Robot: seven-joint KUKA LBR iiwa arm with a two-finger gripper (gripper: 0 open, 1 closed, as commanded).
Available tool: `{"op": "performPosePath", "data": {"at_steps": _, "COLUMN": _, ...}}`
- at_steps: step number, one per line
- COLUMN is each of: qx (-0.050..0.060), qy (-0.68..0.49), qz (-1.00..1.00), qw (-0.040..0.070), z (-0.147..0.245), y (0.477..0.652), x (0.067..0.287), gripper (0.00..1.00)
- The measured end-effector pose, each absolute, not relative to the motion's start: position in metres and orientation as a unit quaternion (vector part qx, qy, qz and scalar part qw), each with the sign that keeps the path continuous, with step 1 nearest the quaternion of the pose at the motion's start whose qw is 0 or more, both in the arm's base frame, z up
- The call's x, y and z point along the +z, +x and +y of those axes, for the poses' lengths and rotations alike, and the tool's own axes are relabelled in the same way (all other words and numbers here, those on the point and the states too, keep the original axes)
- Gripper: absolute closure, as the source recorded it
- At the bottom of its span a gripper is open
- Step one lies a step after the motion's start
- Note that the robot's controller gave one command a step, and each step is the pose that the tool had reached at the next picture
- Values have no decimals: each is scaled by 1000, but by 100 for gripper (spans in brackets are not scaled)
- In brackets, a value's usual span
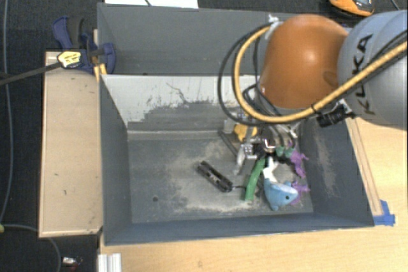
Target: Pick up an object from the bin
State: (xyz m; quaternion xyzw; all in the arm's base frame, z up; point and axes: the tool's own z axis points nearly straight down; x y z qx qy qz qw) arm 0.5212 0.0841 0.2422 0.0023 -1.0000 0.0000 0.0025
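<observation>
My gripper hangs low over the right part of the bin floor, under the arm's orange cover, right above a small heap. Closest beneath it a green stick-like piece lies lengthwise toward the front wall, with a small white piece beside it. A blue rounded thing rests at the front of the heap. To its right lies a purple spiky toy. A bit of a yellow thing shows just behind the gripper. A thin black oblong thing lies alone to the gripper's left.
The heap sits close to the bin's front and right walls. The arm and its looped cables cover the bin's back right part. The bin's left half shows bare scuffed floor.
</observation>
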Motion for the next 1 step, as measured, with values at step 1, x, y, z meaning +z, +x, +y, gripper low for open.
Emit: {"op": "performPosePath", "data": {"at_steps": 1, "qx": -1, "qy": 0, "qz": -1000, "qw": -2, "z": 84, "y": 523, "x": 247, "gripper": 0}}
